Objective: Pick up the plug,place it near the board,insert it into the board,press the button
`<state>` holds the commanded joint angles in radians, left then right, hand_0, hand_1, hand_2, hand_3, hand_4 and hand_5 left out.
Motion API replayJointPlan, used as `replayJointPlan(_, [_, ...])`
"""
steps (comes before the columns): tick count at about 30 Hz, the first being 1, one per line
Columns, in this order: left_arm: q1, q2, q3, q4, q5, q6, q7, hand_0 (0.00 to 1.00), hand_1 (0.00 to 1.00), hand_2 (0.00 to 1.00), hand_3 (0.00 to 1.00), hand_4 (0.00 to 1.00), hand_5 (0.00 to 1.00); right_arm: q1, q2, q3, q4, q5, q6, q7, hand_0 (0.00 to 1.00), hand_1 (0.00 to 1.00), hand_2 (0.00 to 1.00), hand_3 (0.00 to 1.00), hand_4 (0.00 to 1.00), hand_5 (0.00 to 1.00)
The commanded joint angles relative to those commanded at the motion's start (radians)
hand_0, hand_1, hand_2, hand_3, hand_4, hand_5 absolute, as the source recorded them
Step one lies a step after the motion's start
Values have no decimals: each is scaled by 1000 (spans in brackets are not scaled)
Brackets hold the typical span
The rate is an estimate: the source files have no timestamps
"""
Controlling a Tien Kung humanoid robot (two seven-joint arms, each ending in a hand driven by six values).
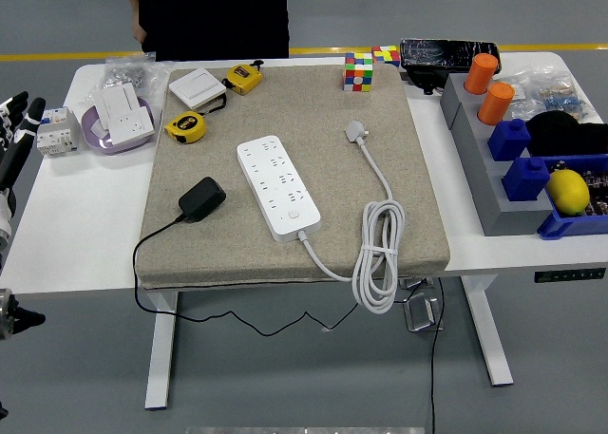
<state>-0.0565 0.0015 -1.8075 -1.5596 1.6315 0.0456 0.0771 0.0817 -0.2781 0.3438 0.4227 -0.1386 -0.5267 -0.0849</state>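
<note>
The black plug (202, 198) lies on the beige mat (418, 197), left of the white power board (278, 186), and its black cord runs off the mat's front edge. The board lies at a slant and its button (294, 216) is near its front end. The board's own white plug (356, 130) and coiled cable (378, 254) lie to its right. My left hand (19, 121) is at the picture's left edge, just off the table's left end, with fingers spread and empty, far from the black plug. My right hand is out of view.
Two yellow tape measures (186, 126), a white wall switch (197, 89), a purple bowl with a socket (119, 121) and a white breaker (57, 130) sit at the back left. Cubes (359, 71) and grey and blue bins (513, 168) stand at the right. A person (214, 16) stands at the far side.
</note>
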Motion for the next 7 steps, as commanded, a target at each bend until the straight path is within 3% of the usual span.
replayJointPlan(2, [-8,1,3,-4,15,-3,3,998,998,979,926,998,842,3,2,-2,-2,3,0,1,998,993,942,956,998,861])
replayJointPlan(3, [-11,1,5,-7,26,-5,5,998,998,998,998,998,952,4,3,-2,-2,4,0,2,998,998,946,964,998,886])
replayJointPlan(7, [-16,-1,8,-23,111,-6,14,998,998,998,998,998,952,9,4,-4,-3,9,0,3,998,998,946,964,998,886])
